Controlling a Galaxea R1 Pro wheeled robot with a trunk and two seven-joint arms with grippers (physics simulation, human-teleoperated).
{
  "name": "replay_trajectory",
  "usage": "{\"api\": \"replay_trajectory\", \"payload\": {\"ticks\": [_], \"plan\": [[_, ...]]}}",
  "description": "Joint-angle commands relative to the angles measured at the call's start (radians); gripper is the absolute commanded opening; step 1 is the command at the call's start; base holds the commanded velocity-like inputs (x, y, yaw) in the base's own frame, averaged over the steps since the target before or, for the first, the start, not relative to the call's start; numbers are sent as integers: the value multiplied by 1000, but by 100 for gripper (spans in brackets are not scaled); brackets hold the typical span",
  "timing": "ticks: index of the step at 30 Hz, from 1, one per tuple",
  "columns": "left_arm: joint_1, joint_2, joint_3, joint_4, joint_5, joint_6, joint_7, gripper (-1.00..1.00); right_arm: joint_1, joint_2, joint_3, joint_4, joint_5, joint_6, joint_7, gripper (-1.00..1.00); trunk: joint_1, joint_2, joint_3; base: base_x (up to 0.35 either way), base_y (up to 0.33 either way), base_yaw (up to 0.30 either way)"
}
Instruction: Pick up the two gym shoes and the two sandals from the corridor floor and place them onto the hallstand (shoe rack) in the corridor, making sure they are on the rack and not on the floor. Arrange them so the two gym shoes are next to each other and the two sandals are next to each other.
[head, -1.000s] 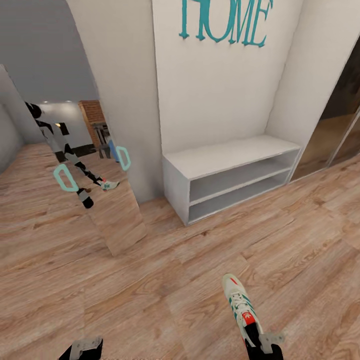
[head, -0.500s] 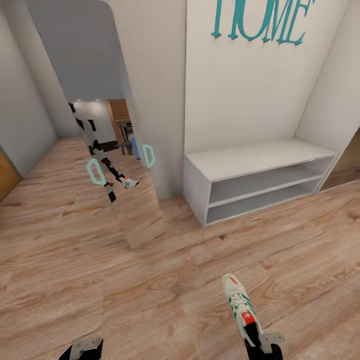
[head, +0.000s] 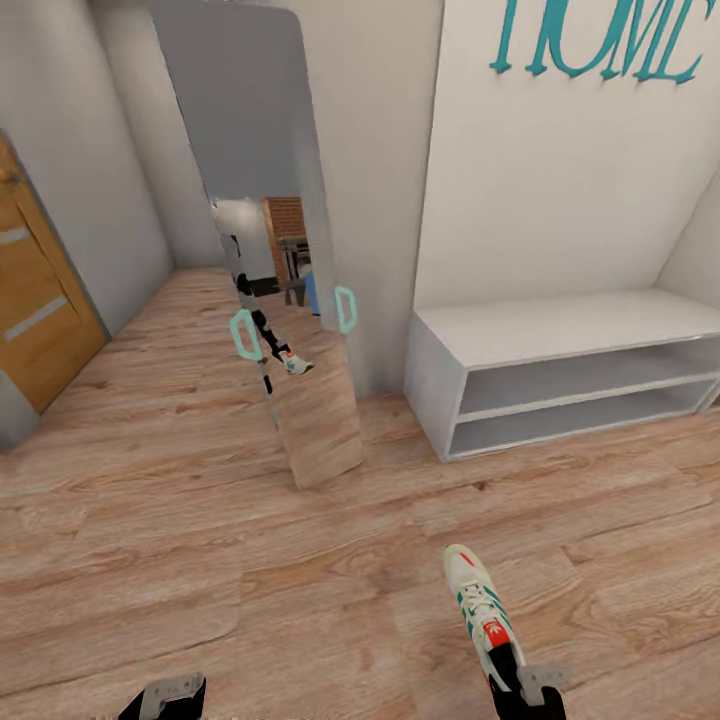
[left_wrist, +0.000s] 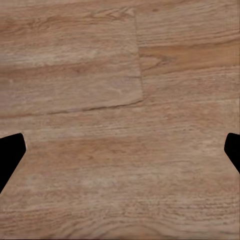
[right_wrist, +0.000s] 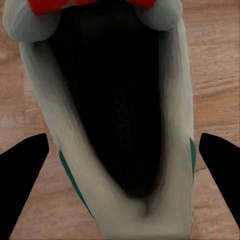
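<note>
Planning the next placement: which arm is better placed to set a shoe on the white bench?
Right. Its claw holds the cream-white sneaker with green stripes by the heel, and the pale two-shelf bench lies ahead to the right. The left claw hangs over bare wood-plank floor.

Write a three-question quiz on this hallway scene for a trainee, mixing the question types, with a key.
1. True or false: the left claw grips a sandal.
2. Pick one. What sits between the fingers of the right claw? A) a gym shoe B) a sandal C) nothing
3. Short answer: how many open shelf bays does the white bench against the wall have?

Key: 1. False; it is open over bare corridor floor. 2. A. 3. Two.
</note>
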Motion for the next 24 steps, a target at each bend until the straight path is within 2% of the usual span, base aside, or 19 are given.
{"api": "replay_trajectory", "payload": {"ticks": [1, 24], "plan": [[-1, 0, -1, 1, 1, -3, 2, 100, 0, 0, -9, 0, 8, -4, 3, -100, 0, 0, -1, 0, 0, 279], [-1, -1, -1, 1, 2, -3, 2, 100, -1, 0, -9, 0, 8, -4, 3, -100, 0, 0, -1, 0, 0, 279]]}}
